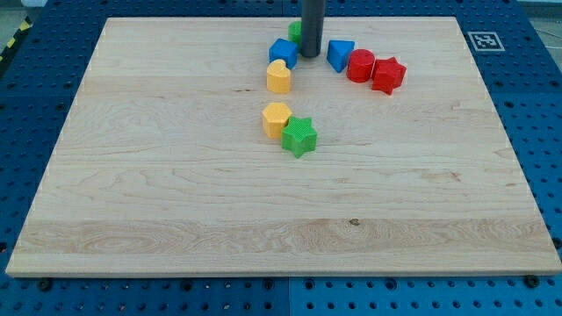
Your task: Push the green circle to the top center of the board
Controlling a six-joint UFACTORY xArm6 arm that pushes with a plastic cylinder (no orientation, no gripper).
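On the pale wooden worktop (176, 193) ringed by blue pegboard, the green circle (296, 32) sits near the top centre, touching my tip (310, 55) on its upper left; the end effector, a bare rod, grips nothing.

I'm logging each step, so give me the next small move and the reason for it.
Probably a short nudge toward the view's top. My tip sits just right of the green circle, which is mostly hidden behind the rod and already near the board's top centre.
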